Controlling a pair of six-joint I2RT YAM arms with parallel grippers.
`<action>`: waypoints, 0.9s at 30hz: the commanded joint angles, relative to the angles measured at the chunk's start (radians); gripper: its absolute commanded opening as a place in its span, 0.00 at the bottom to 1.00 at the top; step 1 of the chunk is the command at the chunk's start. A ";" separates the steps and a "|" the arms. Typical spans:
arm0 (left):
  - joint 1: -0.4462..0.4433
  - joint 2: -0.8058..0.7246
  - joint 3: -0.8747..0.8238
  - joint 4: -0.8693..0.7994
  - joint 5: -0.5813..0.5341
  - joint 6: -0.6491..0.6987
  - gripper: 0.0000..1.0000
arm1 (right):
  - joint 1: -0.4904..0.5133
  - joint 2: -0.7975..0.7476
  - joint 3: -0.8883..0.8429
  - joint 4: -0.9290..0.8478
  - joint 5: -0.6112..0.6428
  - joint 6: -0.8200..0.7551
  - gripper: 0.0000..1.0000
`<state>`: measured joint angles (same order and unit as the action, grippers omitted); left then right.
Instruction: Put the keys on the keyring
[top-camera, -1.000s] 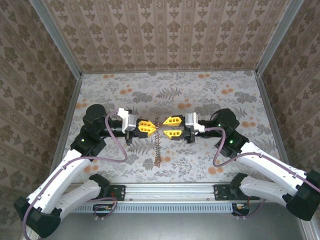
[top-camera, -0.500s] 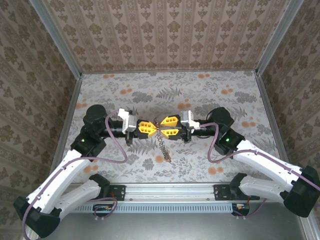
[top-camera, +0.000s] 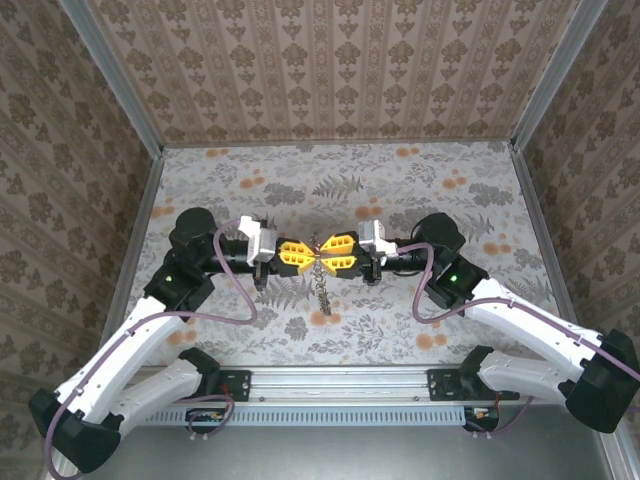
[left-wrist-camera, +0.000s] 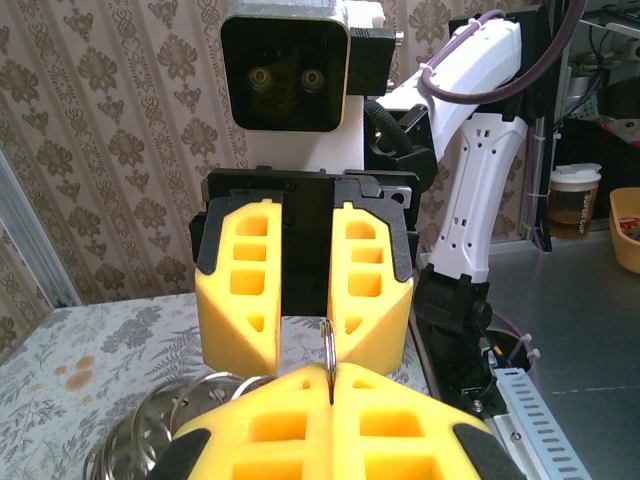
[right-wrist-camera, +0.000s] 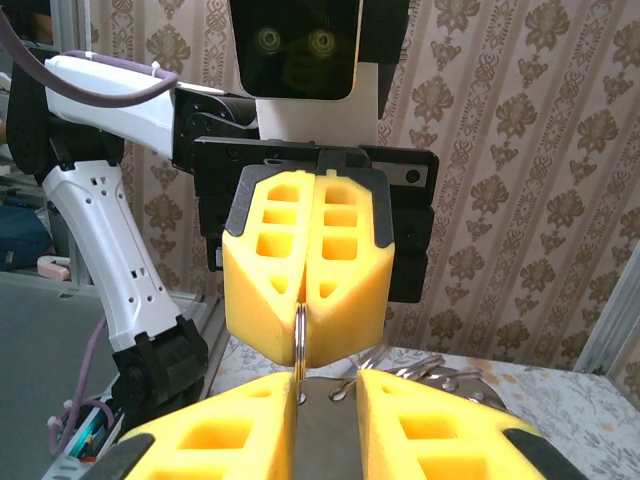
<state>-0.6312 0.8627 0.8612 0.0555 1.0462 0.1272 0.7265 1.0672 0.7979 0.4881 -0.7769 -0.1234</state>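
Both grippers meet tip to tip above the middle of the table. My left gripper (left-wrist-camera: 330, 375) (top-camera: 307, 254) is shut on the keyring (left-wrist-camera: 328, 345) (right-wrist-camera: 298, 335), a thin metal ring standing edge-on out of its closed tips. My right gripper (right-wrist-camera: 328, 385) (top-camera: 327, 254) faces it, jaws a little apart, with a flat grey metal key (right-wrist-camera: 330, 420) lying between its fingers. The key's holed end is right at the ring. More keys and loops (top-camera: 321, 290) (left-wrist-camera: 165, 425) dangle from the ring above the table.
The floral tablecloth (top-camera: 420, 190) is bounded by patterned walls at the back and sides. A metal rail (top-camera: 340, 385) runs along the near edge by the arm bases. Purple cables (top-camera: 240, 300) loop beside both wrists.
My right gripper has moved left until its tips meet the left gripper's. Its jaws have narrowed slightly. The hanging bunch has gathered and hangs shorter. The left gripper has barely moved.
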 joint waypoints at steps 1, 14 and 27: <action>-0.012 0.002 0.013 0.046 0.002 0.022 0.00 | 0.005 -0.002 0.035 -0.005 -0.025 0.007 0.21; -0.060 0.016 0.064 -0.120 -0.129 0.110 0.01 | 0.005 -0.007 0.156 -0.262 0.137 0.026 0.00; -0.088 -0.021 0.166 -0.465 -0.621 0.229 0.37 | 0.007 0.148 0.515 -1.043 0.590 -0.064 0.00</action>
<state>-0.7147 0.8494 0.9825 -0.3126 0.5667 0.3099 0.7353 1.1709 1.2129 -0.3000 -0.3504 -0.1616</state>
